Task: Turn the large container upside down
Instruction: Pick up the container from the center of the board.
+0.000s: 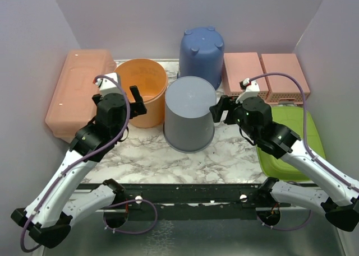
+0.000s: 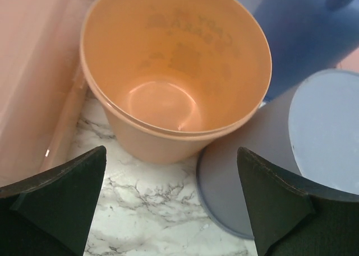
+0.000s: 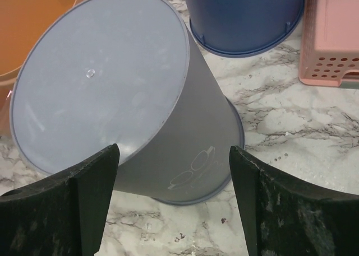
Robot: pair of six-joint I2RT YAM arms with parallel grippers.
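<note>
your large grey plastic bucket (image 1: 189,113) stands base-up on the marble table (image 1: 146,155), just ahead of the right gripper (image 1: 220,110), whose jaws are spread wide, holding nothing. the left gripper (image 1: 136,100), equally wide and empty, faces the upright orange plastic bucket (image 1: 141,82).

The left arm (image 1: 64,175) reaches up from its base at the lower left, elbow bent; the left gripper (image 1: 138,101) angles inward toward the centre, jaws spread wide; the right arm (image 1: 305,155) mirrors it from the lower right; the right gripper (image 1: 219,111) points leftward, jaws likewise parted wide.
</note>
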